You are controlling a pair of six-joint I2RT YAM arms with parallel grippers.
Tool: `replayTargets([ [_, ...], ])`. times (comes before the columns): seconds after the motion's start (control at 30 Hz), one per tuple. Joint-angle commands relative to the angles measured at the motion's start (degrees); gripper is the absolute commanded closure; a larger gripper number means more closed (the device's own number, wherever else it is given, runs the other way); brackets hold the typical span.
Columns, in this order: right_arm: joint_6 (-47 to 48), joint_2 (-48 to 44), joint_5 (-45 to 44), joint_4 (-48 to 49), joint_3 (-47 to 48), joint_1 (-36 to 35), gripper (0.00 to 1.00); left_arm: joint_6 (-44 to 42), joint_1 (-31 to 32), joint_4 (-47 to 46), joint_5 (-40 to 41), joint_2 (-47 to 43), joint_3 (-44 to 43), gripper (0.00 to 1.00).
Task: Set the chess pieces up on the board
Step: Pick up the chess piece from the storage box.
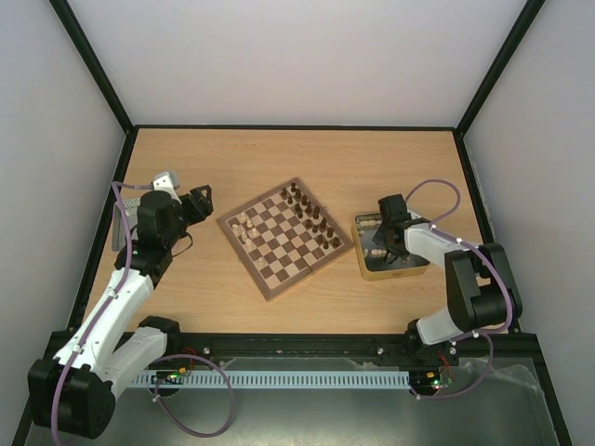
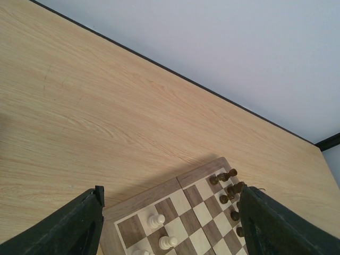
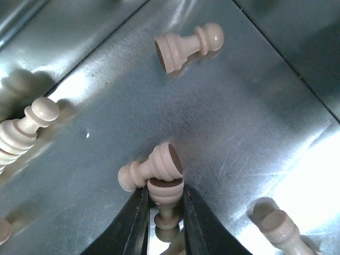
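While the left pincer point(image 2: 172, 195) gapes empty, the right pincer point(image 3: 165, 198) is narrowed onto a cream pawn point(image 3: 166, 187) in the tin point(image 3: 255, 106).

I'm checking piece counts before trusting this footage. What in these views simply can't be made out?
Top view: pieces in the tin, too small and covered by the right arm.
Left wrist view: most of the board, cut by the bottom edge and the left gripper.
Right wrist view: part of the pawn in the right gripper, hidden by its fingers.
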State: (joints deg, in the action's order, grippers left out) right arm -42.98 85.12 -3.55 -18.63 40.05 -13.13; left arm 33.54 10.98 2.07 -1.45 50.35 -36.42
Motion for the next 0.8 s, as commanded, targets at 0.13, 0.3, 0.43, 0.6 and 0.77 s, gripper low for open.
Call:
replayTargets([
  [0.13,0.6,-0.1,-0.7,2.7,-0.6,0.2,0.94,-1.0,0.0,-1.5,-0.8,0.2,0.4,0.28],
  [0.3,1.5,-7.8,-2.0,3.0,-0.1,0.2,0.94,-1.3,0.0,-2.4,-3.9,0.5,0.3,0.28],
  [0.43,3.2,-13.0,1.2,2.3,0.7,0.1,0.94,-0.7,0.2,-4.0,-8.2,1.4,0.2,0.28],
  [0.6,6.3,-17.3,14.2,4.9,1.4,0.1,0.94,1.3,1.3,-6.7,-14.2,3.3,0.0,0.28],
  [0.77,5.8,-20.3,30.5,13.9,0.8,-2.2,0.94,4.3,5.7,-10.4,-17.8,5.4,-0.1,0.27],
])
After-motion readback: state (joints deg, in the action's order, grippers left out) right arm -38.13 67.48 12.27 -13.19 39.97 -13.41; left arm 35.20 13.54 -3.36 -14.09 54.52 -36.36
